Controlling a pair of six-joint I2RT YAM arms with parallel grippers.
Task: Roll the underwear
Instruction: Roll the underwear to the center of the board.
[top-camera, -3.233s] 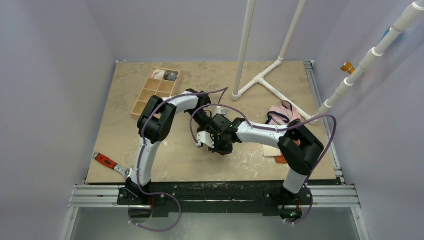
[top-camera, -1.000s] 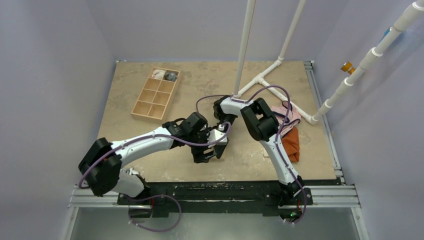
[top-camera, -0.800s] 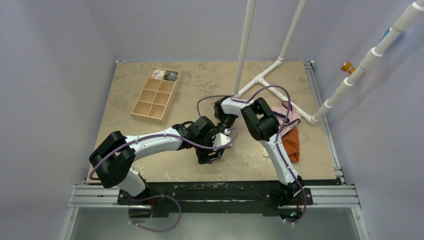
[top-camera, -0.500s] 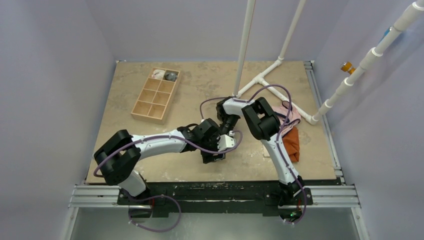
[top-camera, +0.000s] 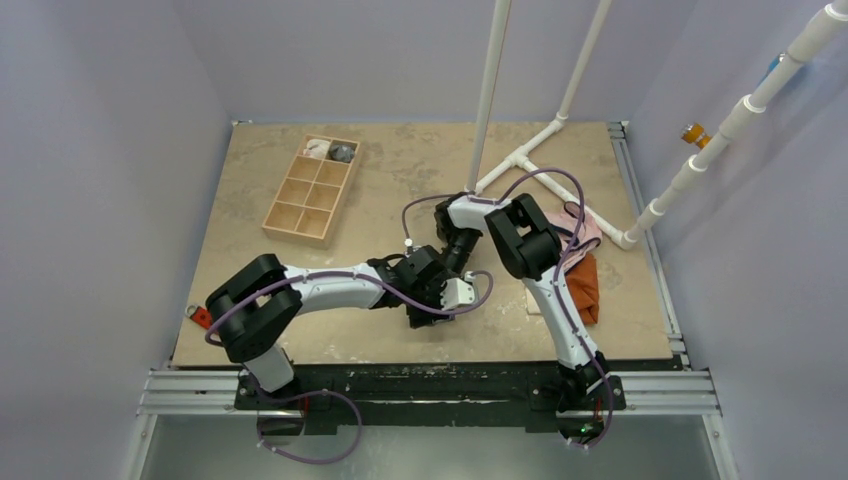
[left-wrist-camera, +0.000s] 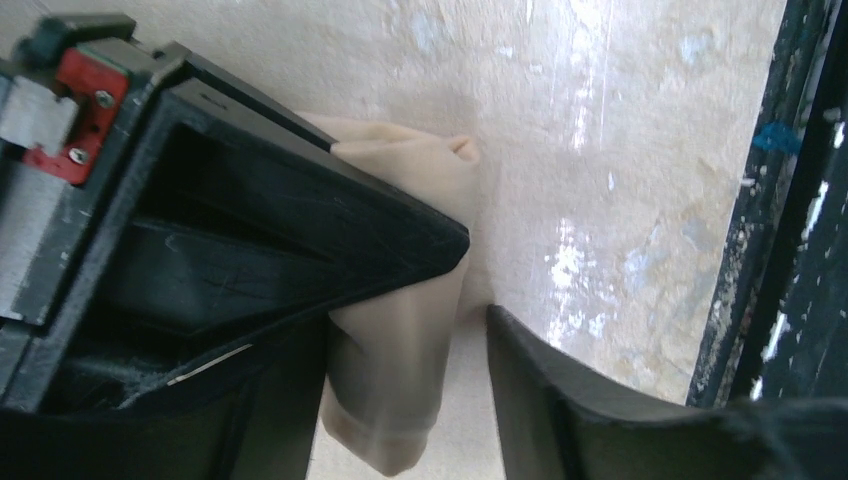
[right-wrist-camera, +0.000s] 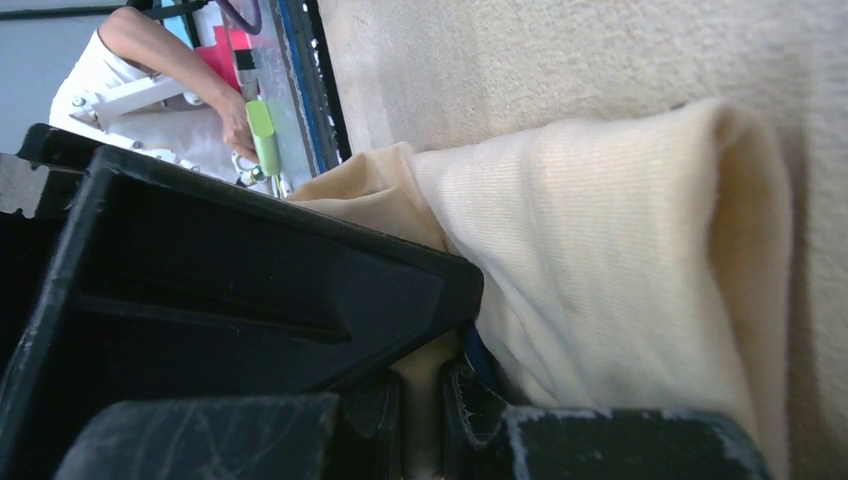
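Observation:
The underwear (left-wrist-camera: 400, 370) is a tan roll of fabric lying on the table between my left gripper's (left-wrist-camera: 476, 284) fingers. It rests against the upper left finger (left-wrist-camera: 300, 240), and a strip of table shows between it and the lower right finger (left-wrist-camera: 570, 400); the jaws stand apart. In the right wrist view the underwear (right-wrist-camera: 600, 250) is a thick cream fold with a dark navy edge. My right gripper (right-wrist-camera: 425, 400) is shut on a thin fold of it. From above, both grippers meet at the table's middle front (top-camera: 442, 300) and hide the cloth.
A wooden compartment tray (top-camera: 312, 186) sits at the back left. A white pipe frame (top-camera: 520, 160) stands at the back right. Pink briefs (top-camera: 575, 225) and an orange cloth (top-camera: 585, 285) lie right of my right arm. A red-handled tool (top-camera: 200, 316) lies front left. The black front rail (left-wrist-camera: 770, 200) is close.
My left arm has moved a little toward the front of the table, and its jaws have narrowed around the roll. The right arm has barely moved and keeps its pinch.

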